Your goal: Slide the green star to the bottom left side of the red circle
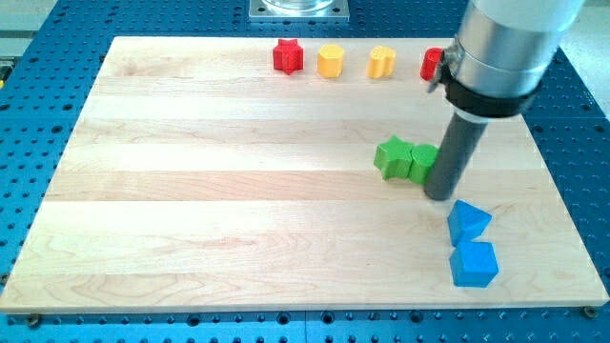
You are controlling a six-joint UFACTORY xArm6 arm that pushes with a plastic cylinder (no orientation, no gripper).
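The green star (391,156) lies right of the board's middle. A second green block (422,162) touches its right side. My tip (439,195) rests on the board just right of and below that second green block, touching or nearly touching it. The red circle (432,64) sits at the view's top right, partly hidden behind the arm's grey body (505,48). It is well above the green star.
A red star-like block (288,56), a yellow hexagon-like block (330,60) and a yellow heart-like block (381,62) line the top edge. Two blue blocks (468,222) (474,264) lie below my tip at the right. The wooden board (210,191) rests on a blue perforated table.
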